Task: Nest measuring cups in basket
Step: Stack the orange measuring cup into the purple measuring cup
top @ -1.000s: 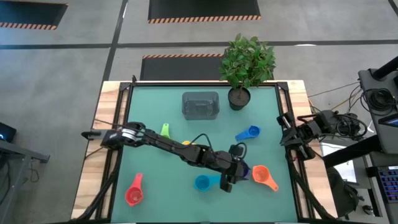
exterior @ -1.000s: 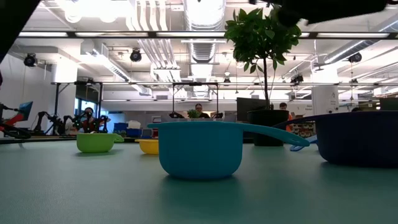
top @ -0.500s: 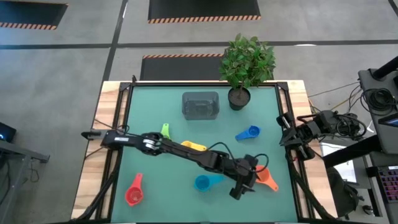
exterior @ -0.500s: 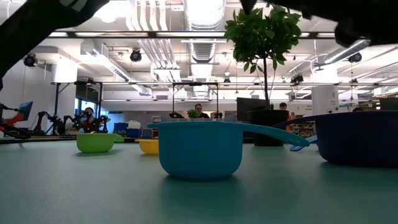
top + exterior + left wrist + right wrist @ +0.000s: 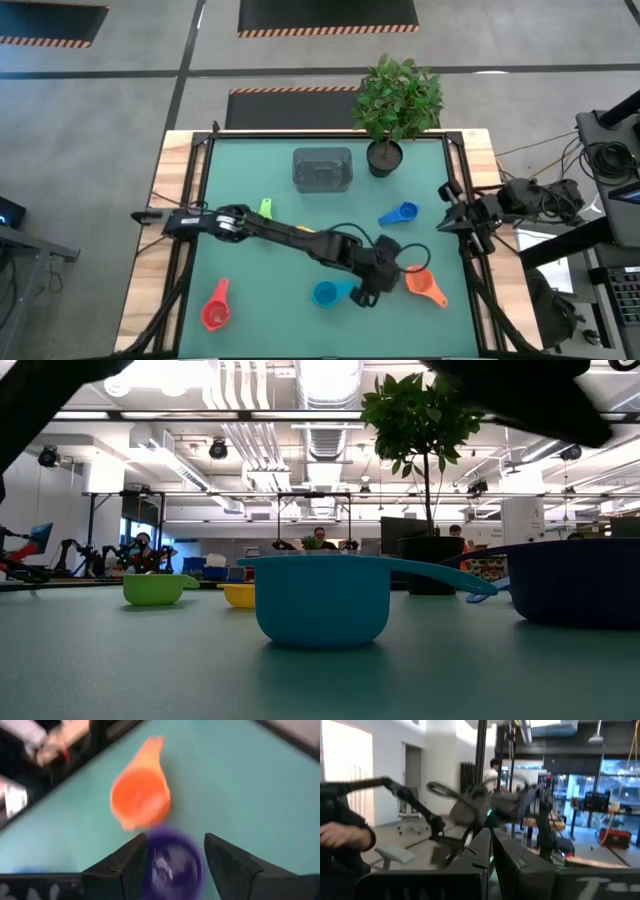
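My left gripper (image 5: 372, 290) hovers open above the purple cup (image 5: 172, 865), which shows blurred between its fingers and rests on its base on the table (image 5: 575, 582). The orange cup (image 5: 425, 285) lies just beyond it, toward the right edge (image 5: 141, 800). A light blue cup (image 5: 328, 293) sits beside the gripper, another blue cup (image 5: 400, 214) farther back. The green cup (image 5: 265, 208), yellow cup (image 5: 312, 236) and red cup (image 5: 216, 310) lie to the left. The grey basket (image 5: 322, 168) stands at the far edge. My right gripper (image 5: 490, 851) waits shut at the right edge.
A potted plant (image 5: 395, 100) stands right of the basket at the far edge. My left arm (image 5: 290, 235) stretches across the table's middle, over part of the yellow cup. Bare green mat lies at the near middle (image 5: 280, 325) and the far left.
My left gripper swung out toward the near right corner, over the orange cup, then drew back to above the purple cup, tipping as it went. The cups have stayed where they were.
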